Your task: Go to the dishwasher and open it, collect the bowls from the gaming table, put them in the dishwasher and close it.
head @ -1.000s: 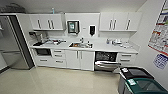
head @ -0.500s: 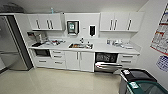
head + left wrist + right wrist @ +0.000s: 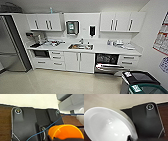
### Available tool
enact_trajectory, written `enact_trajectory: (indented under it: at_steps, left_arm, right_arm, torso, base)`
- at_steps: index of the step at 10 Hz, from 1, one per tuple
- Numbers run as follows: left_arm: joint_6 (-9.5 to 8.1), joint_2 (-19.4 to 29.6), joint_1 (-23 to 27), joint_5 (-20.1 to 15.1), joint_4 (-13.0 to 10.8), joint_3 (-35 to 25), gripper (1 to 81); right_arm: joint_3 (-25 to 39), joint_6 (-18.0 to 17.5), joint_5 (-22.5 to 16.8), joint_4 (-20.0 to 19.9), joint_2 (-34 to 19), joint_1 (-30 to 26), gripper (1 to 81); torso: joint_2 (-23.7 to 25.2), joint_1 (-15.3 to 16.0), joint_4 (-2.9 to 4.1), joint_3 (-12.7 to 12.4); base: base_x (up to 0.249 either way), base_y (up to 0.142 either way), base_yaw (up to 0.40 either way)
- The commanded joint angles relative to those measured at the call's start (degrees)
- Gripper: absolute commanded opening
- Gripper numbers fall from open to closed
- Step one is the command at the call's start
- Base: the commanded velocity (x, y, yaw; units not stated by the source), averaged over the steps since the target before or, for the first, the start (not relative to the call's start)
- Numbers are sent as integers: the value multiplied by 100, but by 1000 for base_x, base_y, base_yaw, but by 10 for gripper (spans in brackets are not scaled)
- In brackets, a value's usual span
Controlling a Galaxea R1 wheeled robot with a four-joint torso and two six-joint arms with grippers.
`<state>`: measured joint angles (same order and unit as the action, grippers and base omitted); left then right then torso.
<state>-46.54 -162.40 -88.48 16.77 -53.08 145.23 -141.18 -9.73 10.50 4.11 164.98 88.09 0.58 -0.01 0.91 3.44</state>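
The left gripper [image 3: 53, 137] has hold of an orange bowl [image 3: 65, 131] by its rim, and the right gripper [image 3: 129, 138] grips a white bowl [image 3: 107, 125] the same way, likely for carrying. Far ahead, the dishwasher [image 3: 107, 62] stands open under the counter [image 3: 105, 48], right of the sink [image 3: 80, 46], ready for them.
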Motion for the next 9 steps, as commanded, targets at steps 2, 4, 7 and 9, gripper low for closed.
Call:
enact_trajectory:
  at_steps: [2,4,7,9]
  left_arm:
    - [-4,102,212,-95,8,-12,10]
    - [-4,102,212,-95,17,-12,10]
    - [-4,111,213,-95,17,-12,10]
    - [-4,111,213,-95,17,-20,10]
  right_arm:
    - [74,32,-311,152,3,-208,10]
    - [56,32,-311,152,3,-216,10]
    - [48,32,-311,152,12,-208,10]
    - [48,32,-303,143,12,-208,10]
  torso:
    - [0,1,0,0]
    - [0,1,0,0]
    - [0,3,0,0]
    - [2,1,0,0]
  base:
    - [112,0,0]
    - [111,0,0]
    - [111,0,0]
    - [111,0,0]
